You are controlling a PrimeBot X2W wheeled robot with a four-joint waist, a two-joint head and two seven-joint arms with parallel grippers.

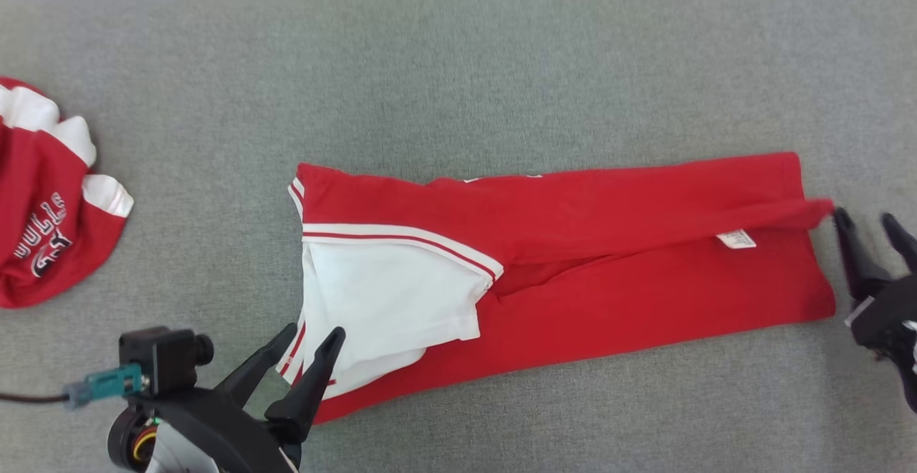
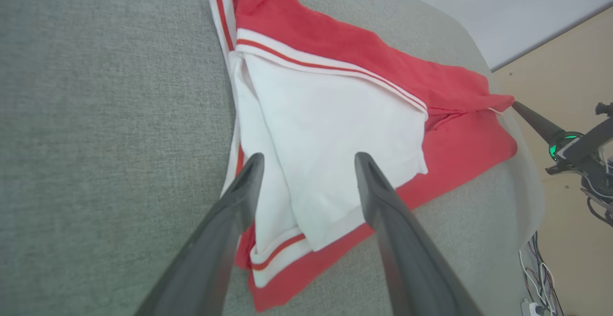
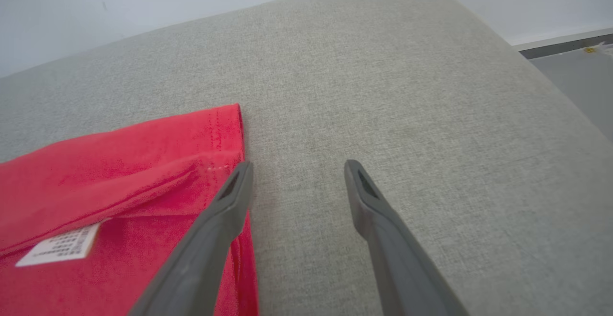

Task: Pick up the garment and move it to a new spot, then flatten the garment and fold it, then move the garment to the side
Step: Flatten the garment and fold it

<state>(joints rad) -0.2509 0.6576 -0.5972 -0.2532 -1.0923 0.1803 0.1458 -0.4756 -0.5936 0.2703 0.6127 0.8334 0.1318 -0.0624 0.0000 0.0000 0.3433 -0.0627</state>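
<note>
Left gripper (image 1: 313, 331) and right gripper (image 1: 864, 216), fingers spread, are hovering at both ends of the garment (image 1: 609, 244), whose unpinned fold could be sliding open.

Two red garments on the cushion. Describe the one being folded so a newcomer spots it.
On the grey cushion, look to the middle, where a long red garment lies flat between the left pincer and right pincer. Unlike the crumpled lettered garment at the far left, it shows a white sleeve at one end and a small white label near the other.
</note>
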